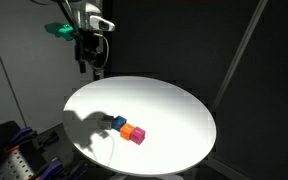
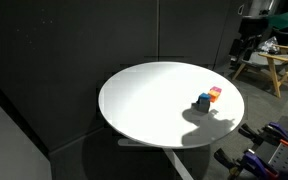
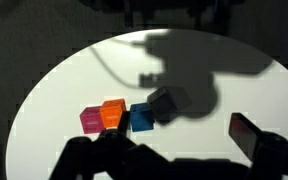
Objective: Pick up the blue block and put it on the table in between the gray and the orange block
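Note:
In the wrist view four small blocks lie in a row on the white round table (image 3: 74,80): pink (image 3: 90,120), orange (image 3: 112,114), blue (image 3: 142,118) and dark gray (image 3: 167,103). The blue block touches the orange one, and the gray one sits tilted beside it in shadow. My gripper (image 3: 184,133) is open and empty, well above the blocks. In both exterior views it hangs high over the table's edge (image 1: 94,66) (image 2: 246,52). The blue block (image 1: 119,123) (image 2: 202,102) and the orange block (image 1: 127,130) (image 2: 215,93) also show there.
The table (image 1: 174,110) stands on a pedestal against black curtains. The arm's shadow falls across the blocks. A wooden armchair (image 2: 274,68) stands behind the table, and cluttered equipment (image 1: 19,155) sits low beside it.

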